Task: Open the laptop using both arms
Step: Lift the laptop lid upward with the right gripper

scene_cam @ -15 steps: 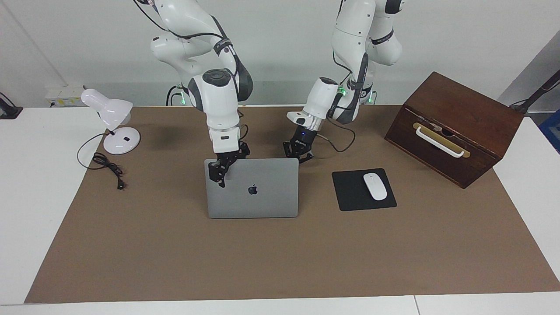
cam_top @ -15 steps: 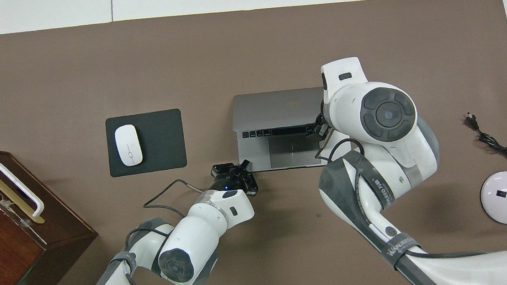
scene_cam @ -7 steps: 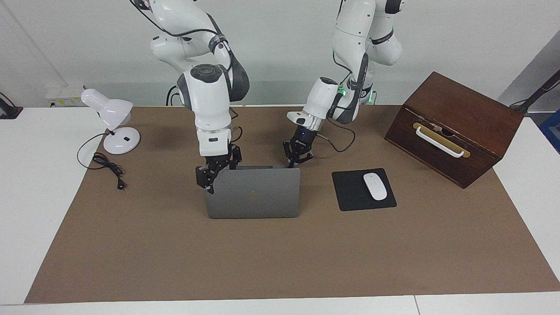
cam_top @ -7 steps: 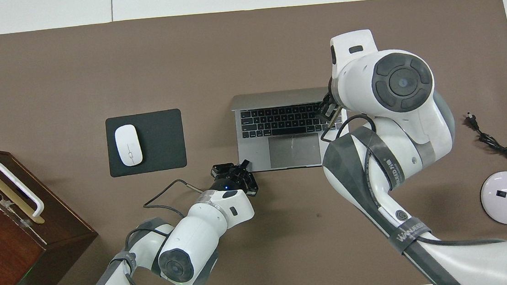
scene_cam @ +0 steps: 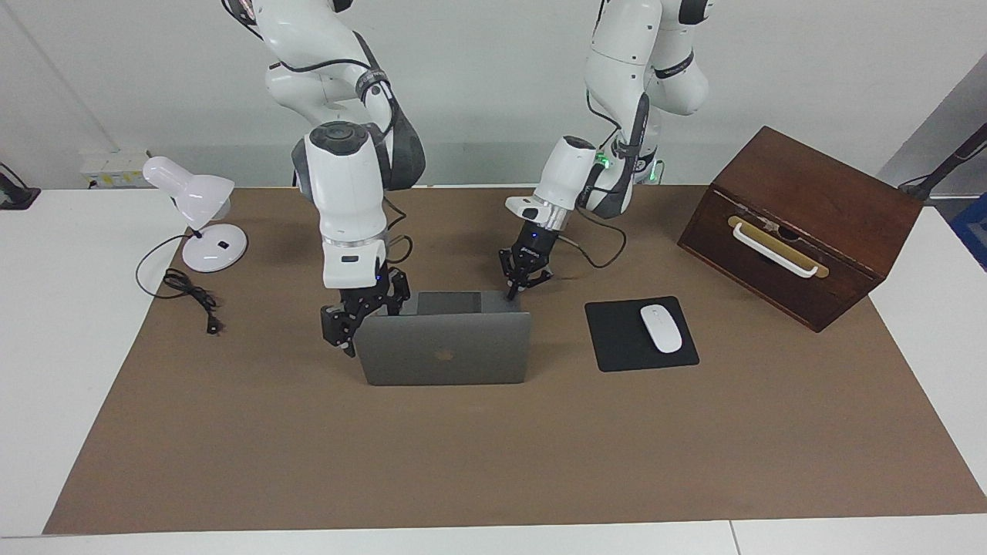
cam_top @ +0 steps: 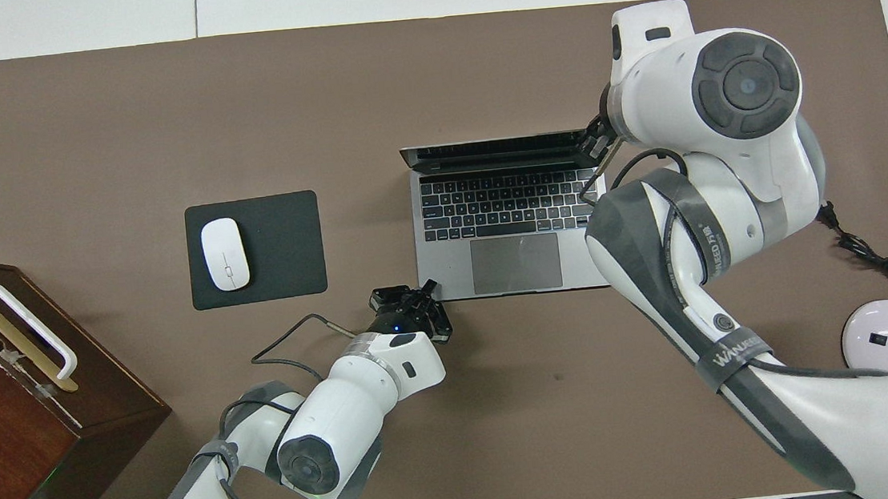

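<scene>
Your laptop (scene_cam: 443,351) stood open on the brown surface (scene_cam: 540,447).
Your right gripper (scene_cam: 348,314) was open against the lid's corner; your left gripper (scene_cam: 518,279) pressed its base corner, fingers together.

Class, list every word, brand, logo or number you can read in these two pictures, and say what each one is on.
"WANUEED", roughly; letters unclear: grey band on the right arm, overhead view.
Apple logo, no words: faint on the laptop lid.
Keyboard legends: too small to read.
Writing on the left arm band: too blurred.
</scene>
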Available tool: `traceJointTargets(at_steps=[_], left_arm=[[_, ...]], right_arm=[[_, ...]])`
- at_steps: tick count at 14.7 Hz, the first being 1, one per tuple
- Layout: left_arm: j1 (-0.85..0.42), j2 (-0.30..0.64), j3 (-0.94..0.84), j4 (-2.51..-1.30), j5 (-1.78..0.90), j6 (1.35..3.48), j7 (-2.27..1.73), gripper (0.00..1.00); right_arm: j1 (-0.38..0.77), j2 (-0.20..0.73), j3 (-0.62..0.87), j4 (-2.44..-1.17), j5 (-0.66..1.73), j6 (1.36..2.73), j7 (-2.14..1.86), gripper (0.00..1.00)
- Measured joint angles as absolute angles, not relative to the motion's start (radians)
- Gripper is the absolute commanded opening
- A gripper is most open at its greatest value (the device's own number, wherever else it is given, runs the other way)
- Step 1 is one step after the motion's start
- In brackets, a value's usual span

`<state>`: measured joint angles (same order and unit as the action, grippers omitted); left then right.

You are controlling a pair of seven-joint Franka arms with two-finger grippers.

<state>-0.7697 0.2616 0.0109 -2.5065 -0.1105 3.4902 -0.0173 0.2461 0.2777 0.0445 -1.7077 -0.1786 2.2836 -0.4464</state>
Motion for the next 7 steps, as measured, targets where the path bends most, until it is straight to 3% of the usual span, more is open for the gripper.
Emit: traceJointTargets(at_steps=[7], left_arm=[[-0.77, 0.262, 0.011, -2.507, -0.11, 3.49, -0.017, 0.0]], right_arm=[[0.228, 0.343, 0.044, -1.635, -0.177, 2.284, -0.446, 1.0]])
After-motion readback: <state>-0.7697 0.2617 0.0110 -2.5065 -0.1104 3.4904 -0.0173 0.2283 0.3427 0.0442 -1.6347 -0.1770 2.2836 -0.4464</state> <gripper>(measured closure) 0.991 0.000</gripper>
